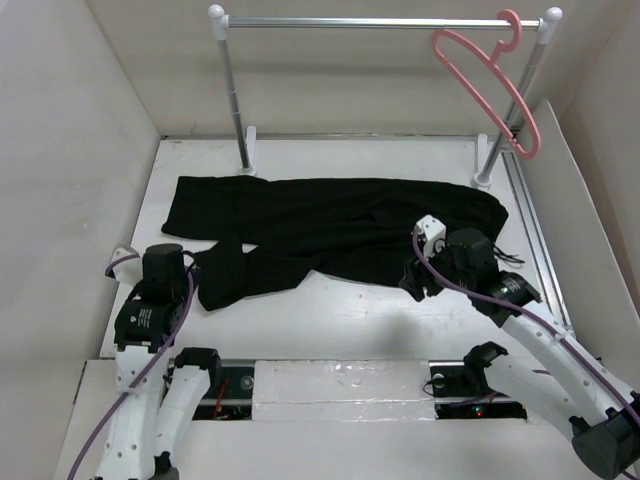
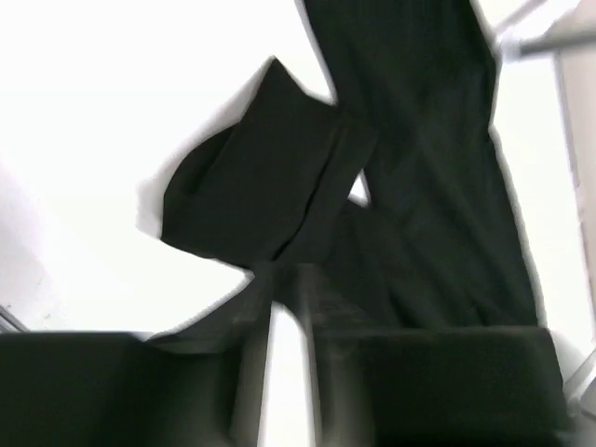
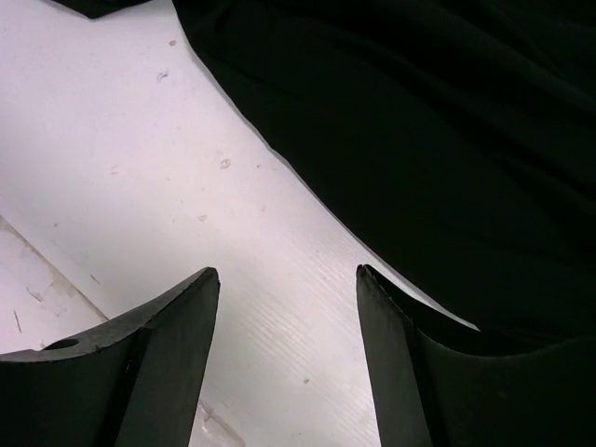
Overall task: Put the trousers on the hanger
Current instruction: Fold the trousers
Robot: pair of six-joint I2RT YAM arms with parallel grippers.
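The black trousers (image 1: 330, 225) lie flat across the table, with the left leg end folded over near my left gripper. The pink hanger (image 1: 487, 85) hangs by its hook at the right end of the metal rail. My left gripper (image 1: 192, 266) is at that folded leg end. In the blurred left wrist view its fingers (image 2: 328, 307) stand close together with only a thin white strip between them, the tips well above the trousers (image 2: 279, 186). My right gripper (image 3: 287, 272) is open and empty over bare table, its right finger beside the edge of the trousers (image 3: 419, 140).
A silver rail (image 1: 380, 22) on silver posts spans the back of the table. White walls close in the left, back and right sides. A metal track (image 1: 535, 230) runs along the right edge.
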